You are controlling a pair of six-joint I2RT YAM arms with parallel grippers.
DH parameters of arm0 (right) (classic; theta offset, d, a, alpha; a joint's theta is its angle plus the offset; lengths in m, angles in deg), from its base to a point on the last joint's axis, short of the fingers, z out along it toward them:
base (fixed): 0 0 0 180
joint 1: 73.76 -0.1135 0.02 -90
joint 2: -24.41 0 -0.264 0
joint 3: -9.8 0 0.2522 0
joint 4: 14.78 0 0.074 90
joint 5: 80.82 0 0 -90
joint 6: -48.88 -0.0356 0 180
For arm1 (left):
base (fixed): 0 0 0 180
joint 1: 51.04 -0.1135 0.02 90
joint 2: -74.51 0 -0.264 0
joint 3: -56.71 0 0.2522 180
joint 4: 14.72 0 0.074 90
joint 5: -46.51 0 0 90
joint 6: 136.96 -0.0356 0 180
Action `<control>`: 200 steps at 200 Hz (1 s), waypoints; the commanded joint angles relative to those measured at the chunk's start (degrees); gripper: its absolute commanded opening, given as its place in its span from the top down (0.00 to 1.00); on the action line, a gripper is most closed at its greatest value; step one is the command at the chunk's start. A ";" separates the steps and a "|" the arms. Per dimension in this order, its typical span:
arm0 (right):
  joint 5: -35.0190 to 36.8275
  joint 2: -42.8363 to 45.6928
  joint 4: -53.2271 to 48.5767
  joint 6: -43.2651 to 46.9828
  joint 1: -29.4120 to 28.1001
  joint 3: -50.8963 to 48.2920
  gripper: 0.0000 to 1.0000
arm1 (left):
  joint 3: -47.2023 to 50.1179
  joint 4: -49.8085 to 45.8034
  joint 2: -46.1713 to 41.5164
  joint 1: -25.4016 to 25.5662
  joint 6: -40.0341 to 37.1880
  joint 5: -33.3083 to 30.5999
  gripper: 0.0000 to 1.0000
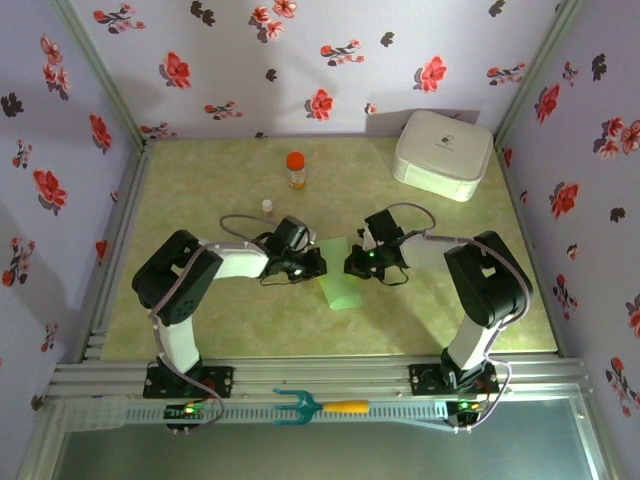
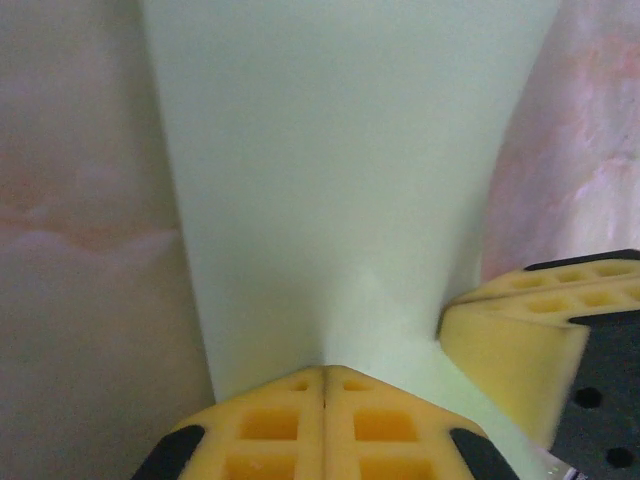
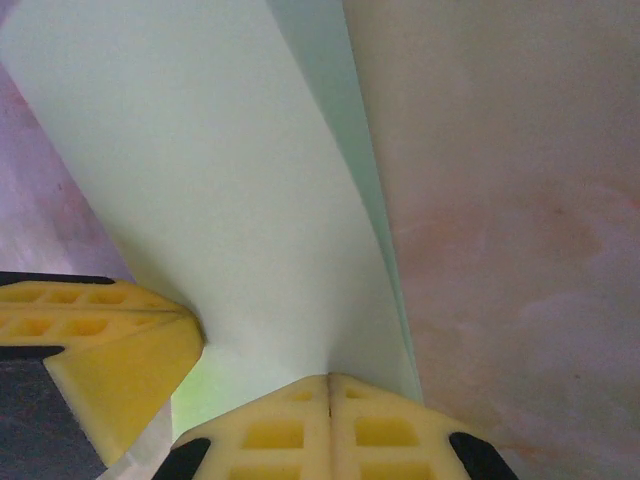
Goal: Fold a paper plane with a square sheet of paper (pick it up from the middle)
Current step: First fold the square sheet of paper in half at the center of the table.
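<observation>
Paper: the green paper (image 1: 342, 285) is near the middle of the table (image 1: 230, 320), folded over.
Left tool: the left tool (image 2: 323, 380) is squeezed tight on the paper.
Right tool: the right tool (image 3: 329, 385) is squeezed tight on it too, just beside the left one.
Why: I think two close grips stop the thin paper flopping, so a fold can be made.

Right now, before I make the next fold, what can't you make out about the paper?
- Top external: the left end effector and right end effector cover the far part of the square sheet of paper, hiding any creases there.
- Left wrist: the sheet runs off the top edge, corners cut off.
- Right wrist: its overlapping edge is too blurred to count layers.
</observation>
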 commanded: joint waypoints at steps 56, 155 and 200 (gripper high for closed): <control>6.53 -2.97 -3.70 -0.61 -0.30 -2.57 1.00 | 0.36 0.47 -1.28 -0.65 -0.93 -0.08 1.00; 6.32 -3.02 -3.67 -0.62 -0.30 -2.69 1.00 | -1.58 2.75 1.61 -2.96 0.13 1.38 0.98; 6.33 -2.82 -3.75 -0.65 -0.30 -2.80 1.00 | -0.37 -0.03 3.67 -3.72 1.27 0.51 0.99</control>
